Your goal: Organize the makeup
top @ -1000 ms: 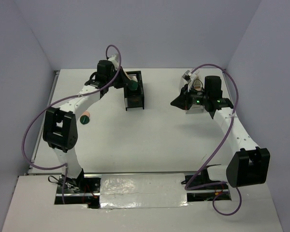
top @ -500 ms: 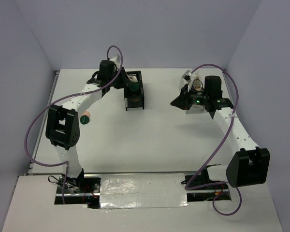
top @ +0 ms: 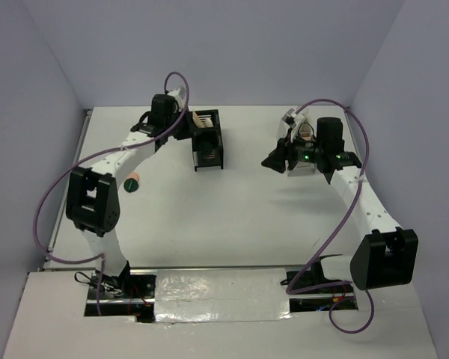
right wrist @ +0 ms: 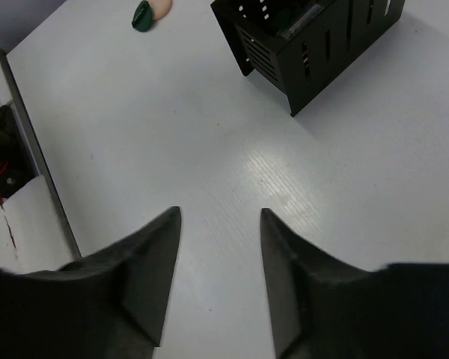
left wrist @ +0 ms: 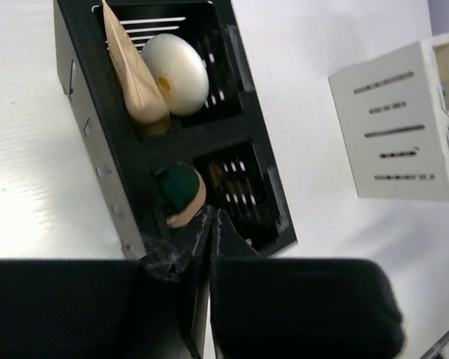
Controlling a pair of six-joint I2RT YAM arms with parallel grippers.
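Black left pincer (left wrist: 210,215) pinched shut beside green compact (left wrist: 177,185); right pincer (right wrist: 219,215) wide

The top view looks down from high behind the arms (top: 97,209) over the whole worktop (top: 232,213). The left wrist view hangs close above the black organizer box (left wrist: 97,138), peering in; the right wrist view faces that box from well away. All three show it.

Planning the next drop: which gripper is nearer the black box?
Left. The left gripper is over the black box; the right gripper hovers across the table, beside the white box.
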